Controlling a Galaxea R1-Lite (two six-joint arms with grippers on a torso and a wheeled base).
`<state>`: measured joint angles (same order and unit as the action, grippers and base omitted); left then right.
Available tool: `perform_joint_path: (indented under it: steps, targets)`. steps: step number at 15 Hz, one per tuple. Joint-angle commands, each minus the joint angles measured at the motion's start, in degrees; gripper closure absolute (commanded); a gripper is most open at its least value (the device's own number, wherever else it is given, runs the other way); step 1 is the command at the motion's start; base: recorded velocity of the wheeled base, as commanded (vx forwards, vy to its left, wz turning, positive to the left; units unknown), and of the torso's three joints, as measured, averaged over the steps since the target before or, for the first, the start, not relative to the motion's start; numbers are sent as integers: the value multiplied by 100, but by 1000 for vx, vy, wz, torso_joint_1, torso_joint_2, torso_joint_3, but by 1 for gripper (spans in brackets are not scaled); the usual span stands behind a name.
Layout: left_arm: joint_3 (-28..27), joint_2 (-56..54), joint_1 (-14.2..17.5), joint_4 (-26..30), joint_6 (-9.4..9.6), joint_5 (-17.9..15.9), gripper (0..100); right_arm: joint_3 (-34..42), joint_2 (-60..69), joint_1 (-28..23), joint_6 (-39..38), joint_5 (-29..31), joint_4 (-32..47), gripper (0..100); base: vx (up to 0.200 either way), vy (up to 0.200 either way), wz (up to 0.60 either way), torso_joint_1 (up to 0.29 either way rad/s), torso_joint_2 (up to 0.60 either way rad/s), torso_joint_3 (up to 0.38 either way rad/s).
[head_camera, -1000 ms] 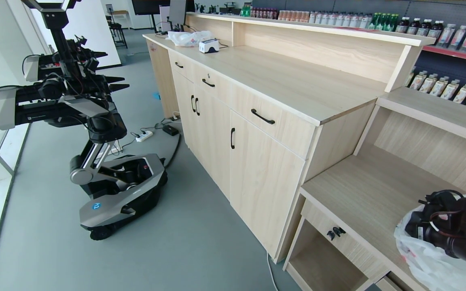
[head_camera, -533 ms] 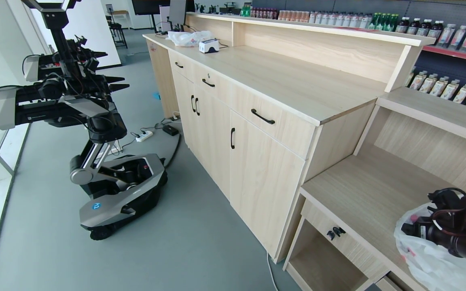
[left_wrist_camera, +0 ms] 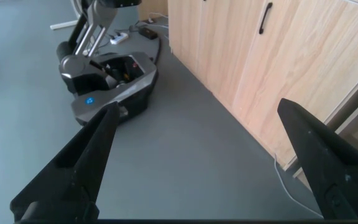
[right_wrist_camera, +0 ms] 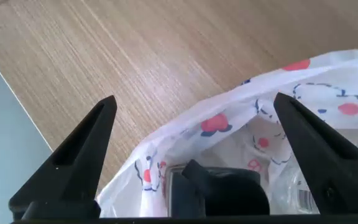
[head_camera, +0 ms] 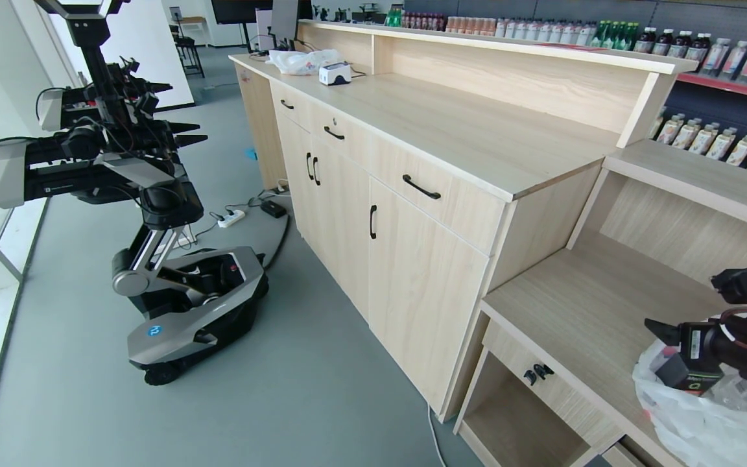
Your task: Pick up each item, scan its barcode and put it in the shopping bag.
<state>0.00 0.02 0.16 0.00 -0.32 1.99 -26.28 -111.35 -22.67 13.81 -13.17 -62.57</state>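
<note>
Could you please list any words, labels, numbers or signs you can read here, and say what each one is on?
Nothing here is legible.
On the black box in the white plastic shopping bag: a label with a green mark, too small to read.
On the bottles on the shop shelves: labels too small to read.
On the grey wheeled base of the other robot: a round blue mark, unreadable.

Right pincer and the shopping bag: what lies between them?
Nothing, by the right wrist view: the stretch from the open right pincer to the shopping bag's mouth is bare. A dark box lies inside the bag.
</note>
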Motion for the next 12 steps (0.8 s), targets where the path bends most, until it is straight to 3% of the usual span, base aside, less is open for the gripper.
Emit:
perform_joint_path:
  steps: [1,6,8,11,12]
  targets:
    - [0,-2,2,0,-3,3,0,-237,500,17,16,-19,-9,0,0,0,0,0,0,0]
    - [0,-2,-7,0,-3,3,0,-316,2214,9,948,-336,193,0,0,0,0,0,0,0]
    - [0,-2,2,0,-3,3,0,-483,2908,114,1053,-415,386,0,0,0,-600,5,5,0]
    - [0,-2,2,0,-3,3,0,-1450,3822,211,1071,-327,1907,0,0,0,-600,4,-1,1]
    - [0,-2,2,0,-3,3,0,-1907,4165,193,1045,-63,2751,0,0,0,-600,-2,2,2]
